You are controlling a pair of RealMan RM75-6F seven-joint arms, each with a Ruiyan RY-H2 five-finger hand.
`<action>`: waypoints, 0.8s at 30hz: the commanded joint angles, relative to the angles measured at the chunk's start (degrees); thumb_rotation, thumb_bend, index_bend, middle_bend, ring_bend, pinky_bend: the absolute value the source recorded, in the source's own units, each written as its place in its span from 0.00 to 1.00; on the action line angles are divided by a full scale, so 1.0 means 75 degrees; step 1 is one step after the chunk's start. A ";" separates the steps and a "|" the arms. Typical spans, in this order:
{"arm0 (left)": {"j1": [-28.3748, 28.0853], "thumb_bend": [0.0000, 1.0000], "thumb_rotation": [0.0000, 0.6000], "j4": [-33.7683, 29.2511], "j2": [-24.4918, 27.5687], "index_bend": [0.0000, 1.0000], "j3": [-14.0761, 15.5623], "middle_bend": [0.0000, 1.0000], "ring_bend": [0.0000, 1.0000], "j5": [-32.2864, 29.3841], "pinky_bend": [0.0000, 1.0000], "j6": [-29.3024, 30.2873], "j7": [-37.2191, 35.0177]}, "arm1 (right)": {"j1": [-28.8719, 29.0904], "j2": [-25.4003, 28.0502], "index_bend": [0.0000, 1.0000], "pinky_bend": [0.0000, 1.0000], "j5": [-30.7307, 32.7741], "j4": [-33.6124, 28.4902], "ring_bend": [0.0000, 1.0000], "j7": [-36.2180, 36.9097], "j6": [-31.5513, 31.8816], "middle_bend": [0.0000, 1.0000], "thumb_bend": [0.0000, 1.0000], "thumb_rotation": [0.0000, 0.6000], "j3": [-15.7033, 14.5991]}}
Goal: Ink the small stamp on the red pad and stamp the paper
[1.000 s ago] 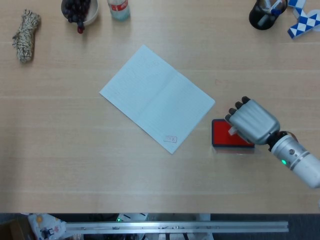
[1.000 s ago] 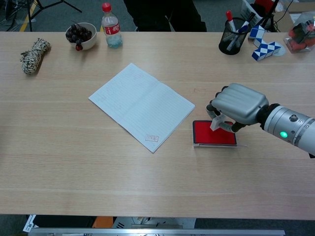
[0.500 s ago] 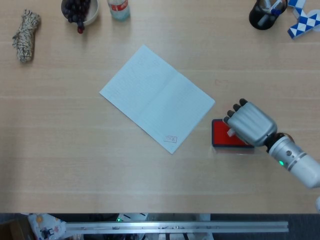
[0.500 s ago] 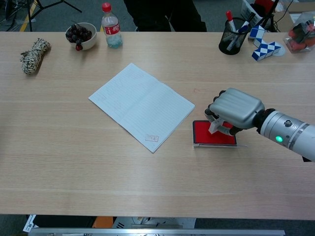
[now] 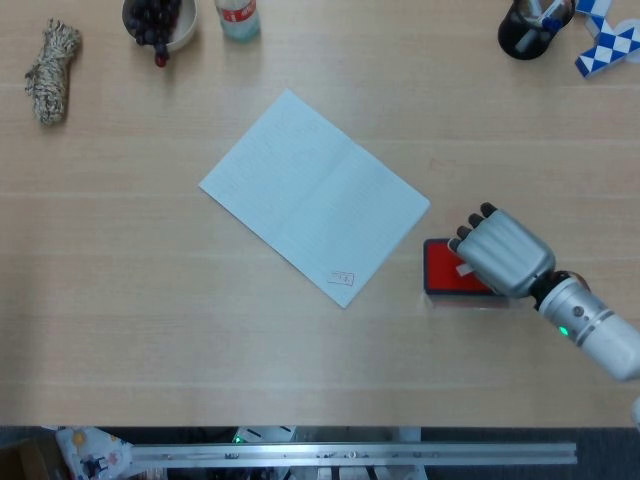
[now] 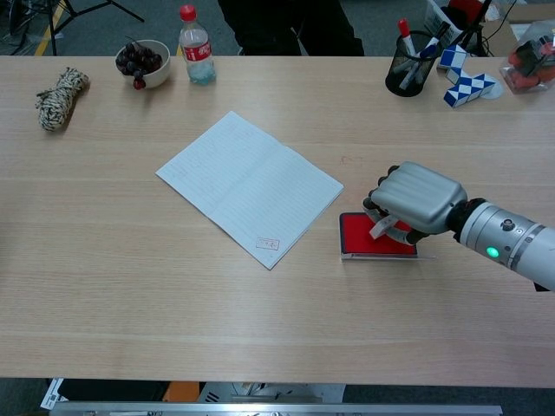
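Observation:
My right hand [image 6: 414, 204] [image 5: 502, 254] hovers low over the red ink pad [image 6: 360, 235] [image 5: 442, 268], fingers curled around a small white stamp [image 6: 381, 227] [image 5: 464, 268] that pokes out beneath them, its base on or just above the red surface. The pad lies just right of the white paper [image 6: 249, 183] [image 5: 314, 195], which sits tilted mid-table and bears a small red stamp mark [image 6: 269, 245] [image 5: 342, 278] near its front corner. My left hand appears in neither view.
Along the far edge stand a rope bundle [image 6: 59, 97], a bowl of dark fruit [image 6: 144, 61], a plastic bottle [image 6: 195, 47], a black pen cup [image 6: 410, 61] and a blue-white puzzle toy [image 6: 468, 82].
My right hand has sunk lower and shifted slightly toward me over the pad, bringing the stamp down to the red surface.

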 commanded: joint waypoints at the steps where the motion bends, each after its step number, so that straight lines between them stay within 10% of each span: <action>1: 0.0000 0.19 1.00 0.0006 -0.0002 0.12 0.0002 0.11 0.19 0.0004 0.17 -0.0001 0.0004 | -0.0018 -0.0013 0.68 0.34 -0.0011 0.0016 0.41 -0.0005 -0.0011 0.52 0.36 1.00 0.0019; 17: 0.0014 0.19 1.00 0.0033 -0.0002 0.12 -0.0008 0.11 0.19 -0.0018 0.17 0.0005 -0.0037 | -0.0098 0.0156 0.68 0.34 -0.0095 -0.0203 0.41 0.0046 -0.0016 0.52 0.36 1.00 0.0184; 24: 0.0012 0.19 1.00 -0.0042 0.0035 0.12 -0.0004 0.11 0.19 0.0083 0.17 0.0067 -0.0020 | 0.0082 0.0614 0.68 0.34 0.0253 -0.0773 0.41 0.0127 0.0147 0.53 0.36 1.00 0.0872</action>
